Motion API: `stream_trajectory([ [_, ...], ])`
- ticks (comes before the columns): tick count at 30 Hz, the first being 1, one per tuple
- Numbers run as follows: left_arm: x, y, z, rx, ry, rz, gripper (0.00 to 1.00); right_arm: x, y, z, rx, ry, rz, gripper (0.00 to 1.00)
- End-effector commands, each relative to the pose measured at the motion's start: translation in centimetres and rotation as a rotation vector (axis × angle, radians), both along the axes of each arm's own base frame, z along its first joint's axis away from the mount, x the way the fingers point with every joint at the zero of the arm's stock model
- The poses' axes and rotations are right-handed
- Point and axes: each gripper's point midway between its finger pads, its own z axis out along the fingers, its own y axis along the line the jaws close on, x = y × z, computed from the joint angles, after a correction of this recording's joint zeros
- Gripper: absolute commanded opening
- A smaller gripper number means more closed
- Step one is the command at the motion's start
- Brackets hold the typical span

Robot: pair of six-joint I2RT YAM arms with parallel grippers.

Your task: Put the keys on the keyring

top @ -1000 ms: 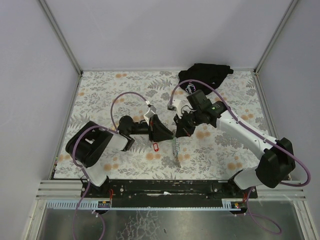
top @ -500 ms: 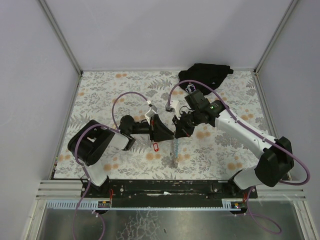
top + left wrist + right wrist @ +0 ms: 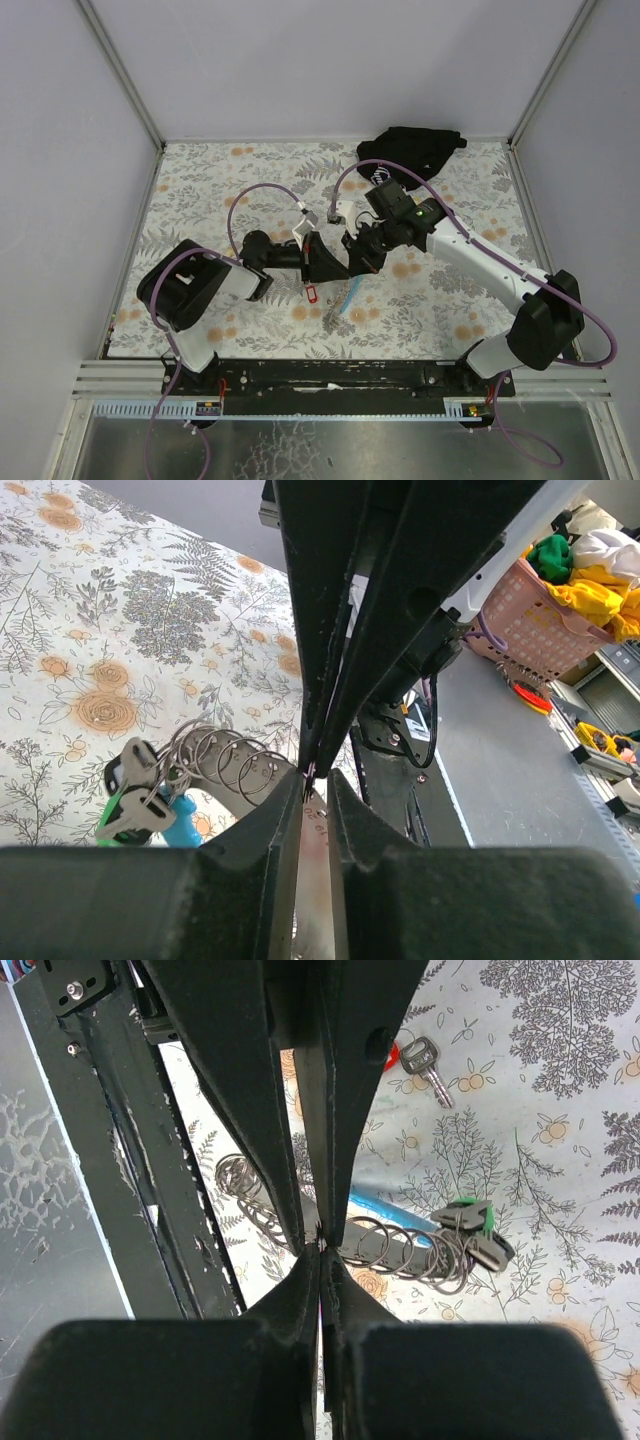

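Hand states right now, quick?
Left hand: closed on a pale strip; what it is cannot be told.
Right hand: closed on the keyring.

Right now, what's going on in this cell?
Both arms meet over the table at the keyring. The right end effector is shut with its tips at the rings; whether it pinches one I can't tell. The left end effector is closed on a thin pale strip, possibly a key. Some green-tagged keys sit at the end of the rings, and the lanyard strap trails toward the arm bases. A red-tagged key lies loose on the table.
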Motion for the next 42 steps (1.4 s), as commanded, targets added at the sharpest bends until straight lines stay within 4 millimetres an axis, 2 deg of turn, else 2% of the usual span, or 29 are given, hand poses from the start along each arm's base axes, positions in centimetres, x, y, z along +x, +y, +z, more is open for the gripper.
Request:
stream_trajectory([
  [1,-0.1,-0.2,0.9,-0.032,-0.064,-0.02,0.08,0.4,1.3,2.3,0.057,-0.046,0.034,0.0],
  [5,-0.1,-0.2,0.7,-0.029,-0.067,-0.019,0.0,0.5,1.1,2.7,0.056,-0.065,0.028,0.0],
  [13,0.1,-0.1,0.4,-0.022,-0.069,0.0,0.0,0.2,0.7,3.4,0.073,-0.095,0.023,0.04],
  [15,0.2,0.0,0.4,-0.019,-0.073,0.015,0.0,0.2,0.7,3.7,0.081,-0.103,0.022,0.09],
  [18,0.5,0.0,0.2,-0.005,-0.083,0.041,0.0,0.4,0.7,4.5,0.105,-0.139,0.004,0.24],
  [23,1.0,0.2,0.1,0.011,-0.106,0.089,0.0,1.5,0.2,5.7,0.144,-0.232,-0.085,0.37],
  [25,1.2,0.3,0.1,0.017,-0.116,0.108,0.0,2.9,-0.6,5.8,0.132,-0.261,-0.174,0.44],
  [30,1.6,0.6,0.1,0.047,-0.147,0.147,0.0,8.4,-4.1,5.0,0.12,-0.259,-0.468,0.49],
  [36,1.7,0.9,0.4,0.038,-0.164,0.182,0.0,15.0,-9.0,0.3,-0.05,-0.258,-0.797,0.54],
  [39,1.8,0.9,0.4,0.025,-0.155,0.191,0.0,17.9,-11.5,-1.1,-0.1,-0.283,-0.937,0.55],
  [42,1.9,0.8,0.4,0.011,-0.139,0.186,0.0,20.6,-13.7,-3.1,-0.156,-0.286,-1.011,0.56],
])
